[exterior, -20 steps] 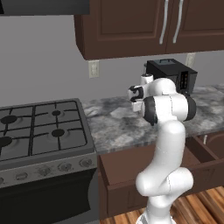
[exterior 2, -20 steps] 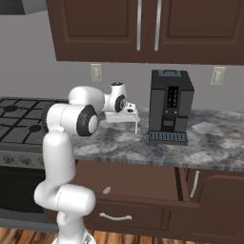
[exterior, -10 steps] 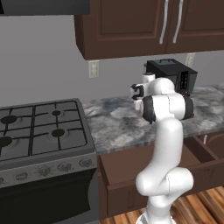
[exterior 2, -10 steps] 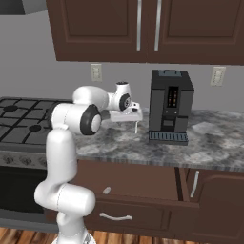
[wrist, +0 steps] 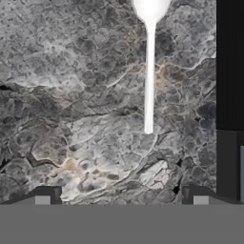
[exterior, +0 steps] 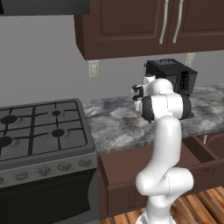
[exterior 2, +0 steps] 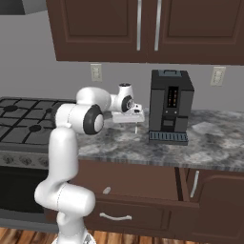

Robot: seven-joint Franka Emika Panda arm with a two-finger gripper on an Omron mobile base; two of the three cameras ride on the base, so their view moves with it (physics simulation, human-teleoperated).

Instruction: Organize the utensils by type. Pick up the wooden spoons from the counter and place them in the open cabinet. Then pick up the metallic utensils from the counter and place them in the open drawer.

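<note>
Gripper (wrist: 122, 195): jaws spread wide, empty, above grey-and-white marbled stone counter (wrist: 71, 95) | White spoon (wrist: 149, 62): flat on counter at 12 o'clock of fingertips, bowl away, handle end toward them | Black boxy coffee machine (exterior 2: 170, 106): at 3 o'clock, just beside spoon | Dark brown open drawer (exterior: 131, 164): below counter edge.

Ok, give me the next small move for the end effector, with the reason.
Probably move forward along the spoon, then lower. The end effector is open above the counter, and the pale spoon lies flat ahead of its fingertips, handle end nearest, beside the coffee machine.
</note>
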